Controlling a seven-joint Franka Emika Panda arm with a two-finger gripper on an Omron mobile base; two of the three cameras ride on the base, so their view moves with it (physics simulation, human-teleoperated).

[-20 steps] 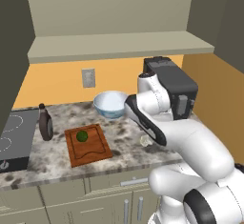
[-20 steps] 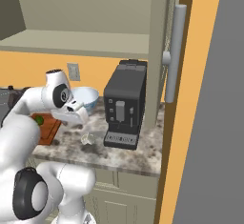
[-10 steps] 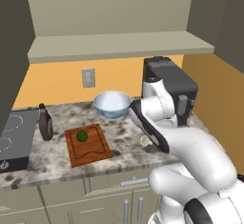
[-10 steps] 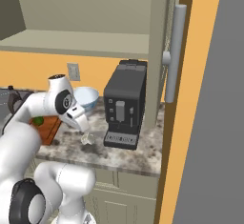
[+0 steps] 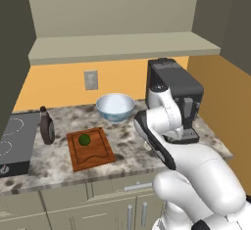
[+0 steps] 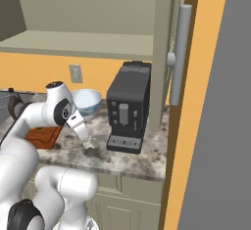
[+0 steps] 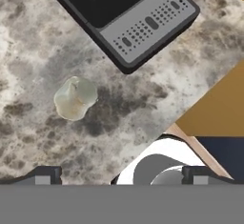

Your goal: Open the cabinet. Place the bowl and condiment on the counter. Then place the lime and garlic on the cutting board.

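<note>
Change: arm has swung lower toward the garlic (image 7: 75, 97) on the bench (image 7: 143, 108).
Pincer: fingers spread apart, empty.
Meaning: garlic pickup next.

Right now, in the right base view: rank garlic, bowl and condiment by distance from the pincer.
1. garlic: on the counter, just below the pincer.
2. bowl: behind it, at the counter's back.
3. condiment: farthest, toward the left end.
</note>
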